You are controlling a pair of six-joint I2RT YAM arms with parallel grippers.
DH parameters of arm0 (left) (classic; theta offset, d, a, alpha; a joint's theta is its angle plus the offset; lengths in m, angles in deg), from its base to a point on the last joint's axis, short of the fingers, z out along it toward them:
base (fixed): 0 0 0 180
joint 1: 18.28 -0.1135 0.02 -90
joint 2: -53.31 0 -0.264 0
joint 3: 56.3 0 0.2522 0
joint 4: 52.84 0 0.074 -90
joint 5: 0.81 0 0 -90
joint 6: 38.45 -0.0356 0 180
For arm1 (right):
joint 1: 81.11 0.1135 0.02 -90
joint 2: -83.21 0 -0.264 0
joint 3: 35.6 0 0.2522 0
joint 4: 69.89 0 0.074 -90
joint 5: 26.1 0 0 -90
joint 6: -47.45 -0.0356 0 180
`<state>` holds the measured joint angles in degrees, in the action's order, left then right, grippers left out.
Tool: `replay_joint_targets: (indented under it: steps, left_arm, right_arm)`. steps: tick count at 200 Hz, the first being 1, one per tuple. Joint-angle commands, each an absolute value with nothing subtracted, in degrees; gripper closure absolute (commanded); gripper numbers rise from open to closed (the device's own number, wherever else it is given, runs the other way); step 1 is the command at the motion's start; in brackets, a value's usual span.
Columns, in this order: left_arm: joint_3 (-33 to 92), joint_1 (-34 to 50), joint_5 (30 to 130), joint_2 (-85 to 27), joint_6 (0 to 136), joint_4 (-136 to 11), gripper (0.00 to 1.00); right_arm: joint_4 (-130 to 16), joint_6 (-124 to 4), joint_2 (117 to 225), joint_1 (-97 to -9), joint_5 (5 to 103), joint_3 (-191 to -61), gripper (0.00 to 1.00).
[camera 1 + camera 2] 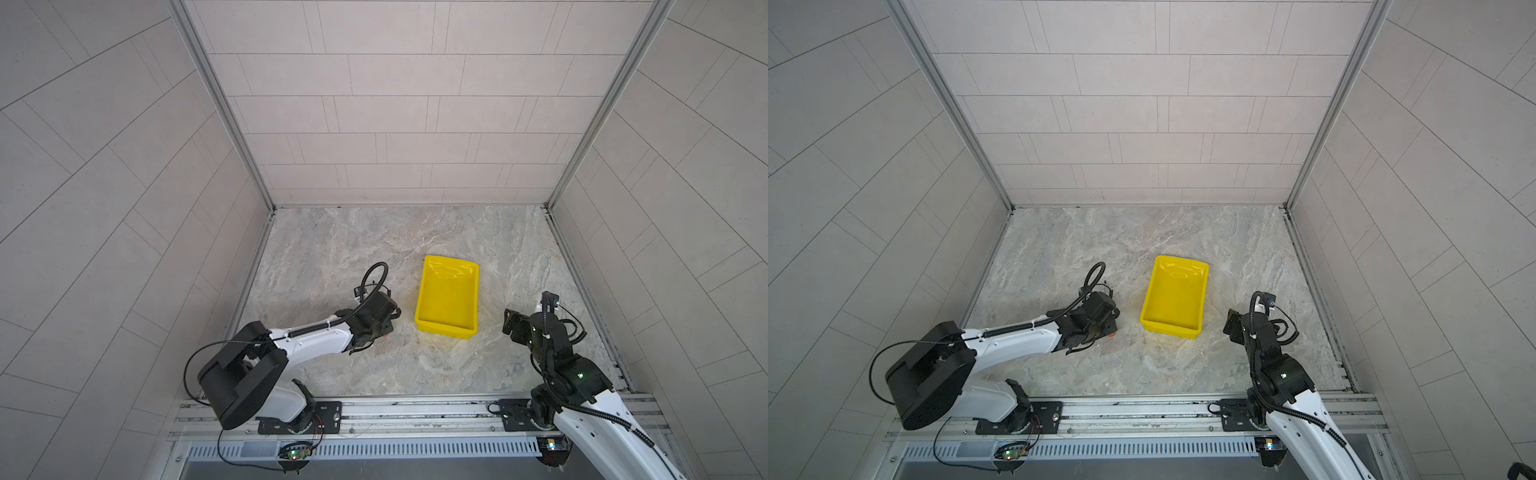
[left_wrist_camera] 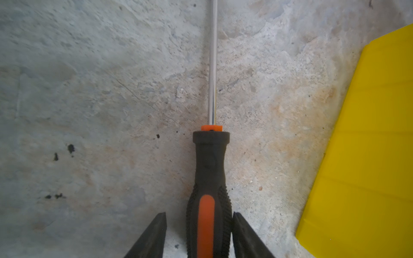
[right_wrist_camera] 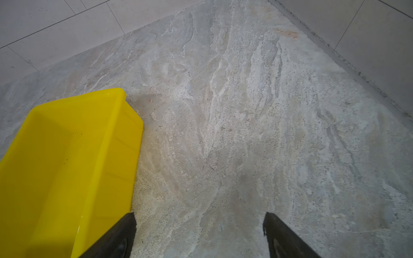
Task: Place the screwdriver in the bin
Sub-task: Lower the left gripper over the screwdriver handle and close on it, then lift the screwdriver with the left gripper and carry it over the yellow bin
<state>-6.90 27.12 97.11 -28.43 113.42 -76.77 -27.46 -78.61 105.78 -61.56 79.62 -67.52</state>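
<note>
Slim black-and-orange-handled screwdriver (image 2: 209,169) lies flat on grey marbled stone tabletop (image 2: 89,111), beside shallow yellow plastic bin (image 2: 368,156), not touching, bare strip between. Left gripper (image 2: 199,215) jaws apart, straddling handle: 1 finger (image 2: 245,236) right at it, other showing a gap. Right gripper (image 3: 200,217) jaws wide apart, holding nothing, near bin's other long side.

Bare table (image 1: 353,249) lies open behind the bin (image 1: 446,327) and between the bin and the right wall (image 1: 665,249). On the bin's other side, only a strip of table separates it from the screwdriver (image 2: 210,169).
</note>
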Motion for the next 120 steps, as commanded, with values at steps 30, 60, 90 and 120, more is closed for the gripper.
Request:
replay_joint_targets:
  steps: [30,60,90,120]
  left_arm:
    - [-4.71,27.51,97.96,-31.51,112.20,-78.16,0.52]
    - [-4.38,27.52,98.26,-30.64,112.03,-78.80,0.64]
    - [-4.15,27.50,101.09,-25.75,111.61,-83.52,0.73]
    - [-4.35,27.51,104.75,-18.24,108.92,-86.93,0.74]
  right_arm:
    - [-27.65,-79.51,106.57,-60.94,80.68,-67.25,0.12]
    - [-27.75,-79.51,106.41,-60.81,80.79,-67.20,0.12]
    - [-27.83,-79.38,106.50,-60.72,80.83,-67.20,0.12]
    - [-27.67,-79.47,106.33,-60.63,80.84,-67.20,0.12]
